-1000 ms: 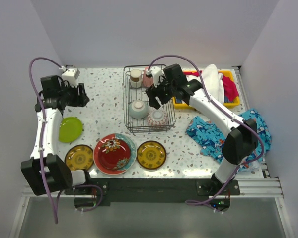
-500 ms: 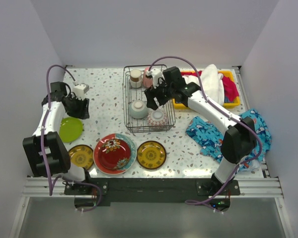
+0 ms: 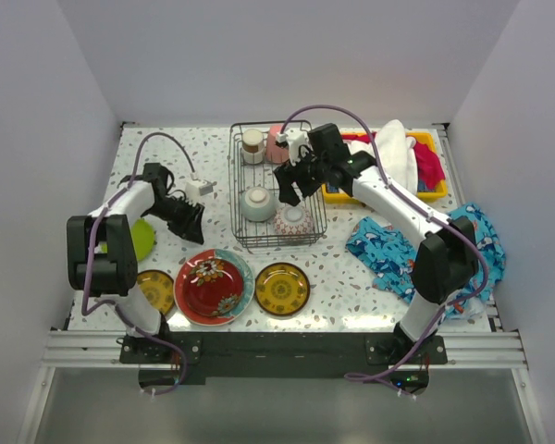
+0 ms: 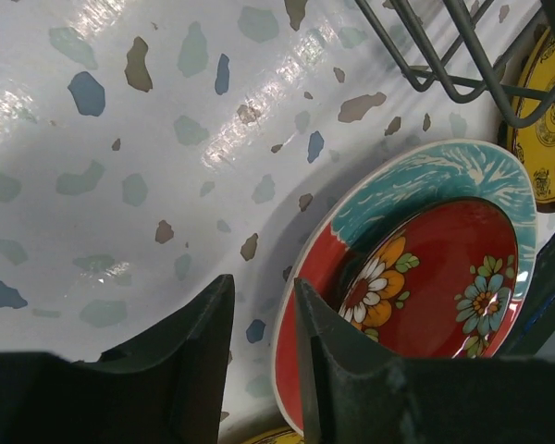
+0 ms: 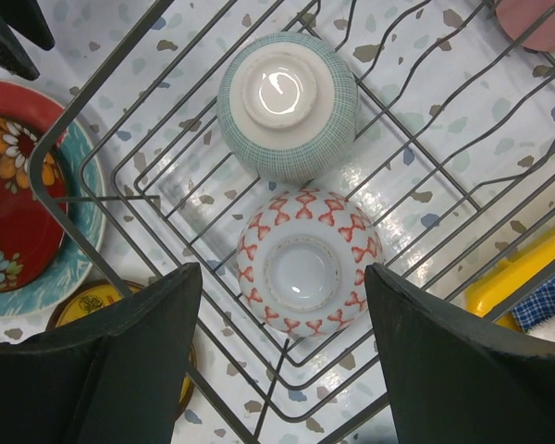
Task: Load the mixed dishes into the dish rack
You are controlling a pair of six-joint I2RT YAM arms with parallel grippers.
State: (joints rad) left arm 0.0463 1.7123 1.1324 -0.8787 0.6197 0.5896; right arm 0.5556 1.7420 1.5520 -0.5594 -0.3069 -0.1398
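Well, the speckled table is the biggest thing in front of me, with both arms reaching out over it. Toward the back stands the dish rack, a basket of thin dark wire. To its right the blue fish-print cloth lies crumpled near the table's right edge. Behind that cloth sits the yellow bin, heaped with fabric.

Five plates lie flat on the table, all outside the rack. The red teal-rimmed plate, with a smaller red flowered plate stacked on it, sits in the middle of the near edge, with the right amber plate just beside it. The left amber plate is on its other side, partly behind the left arm. The lime-green plate lies further left, half hidden by that same arm.

Inside the rack two bowls rest upside down, one just beside the other. They are the pale green bowl and the patterned bowl with its red criss-cross. At the rack's far end stand a brownish cup and a pink cup.

The left gripper hangs low over bare table just beside the red plate's rim. Its jaws are only narrowly apart, with nothing between them. The right gripper hovers above the rack over the two bowls, jaws spread wide and empty.
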